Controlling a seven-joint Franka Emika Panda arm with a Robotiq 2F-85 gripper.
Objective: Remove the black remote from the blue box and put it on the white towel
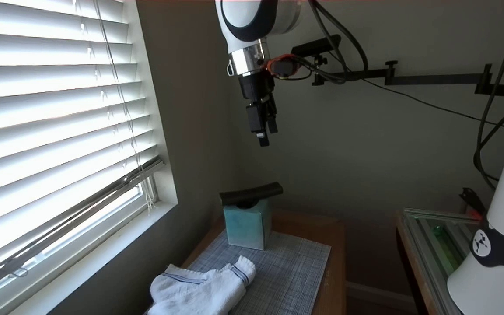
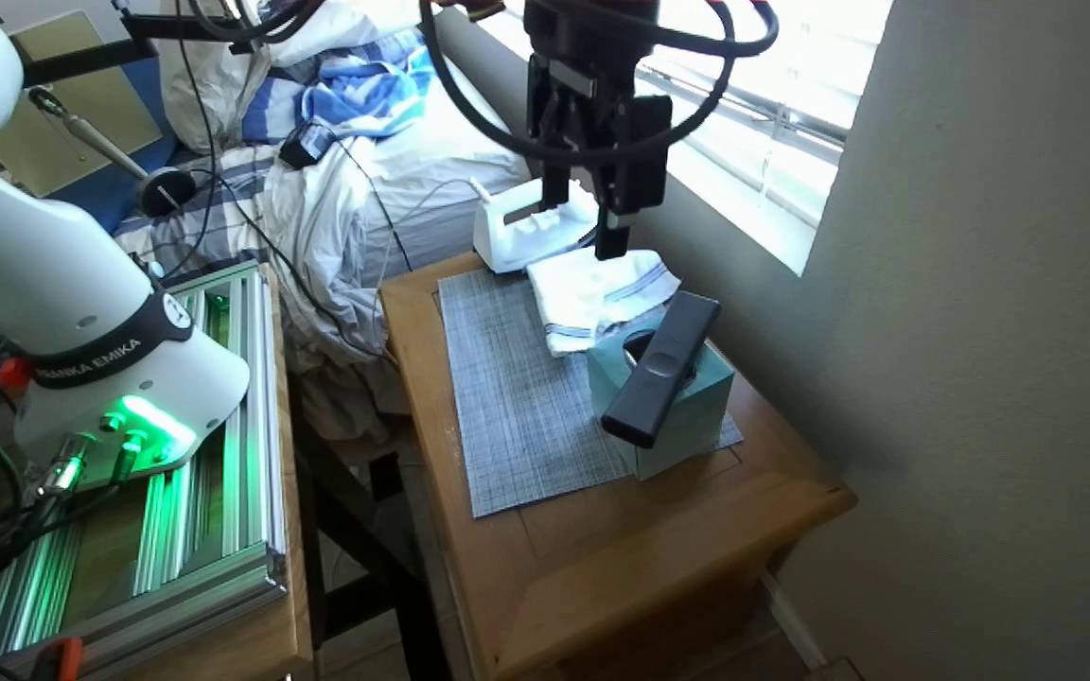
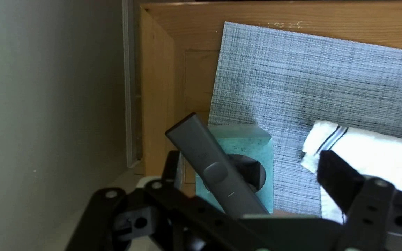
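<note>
The remote (image 2: 662,371) lies aslant across the top of the box (image 2: 689,433), well below the gripper (image 2: 584,223), whose jaws stand wide apart; in the wrist view, the remote appears between them.

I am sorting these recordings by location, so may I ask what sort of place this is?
Most likely a bedroom in a home. An exterior view shows an unmade bed and, near it, a wooden table; there are also window blinds.
</note>
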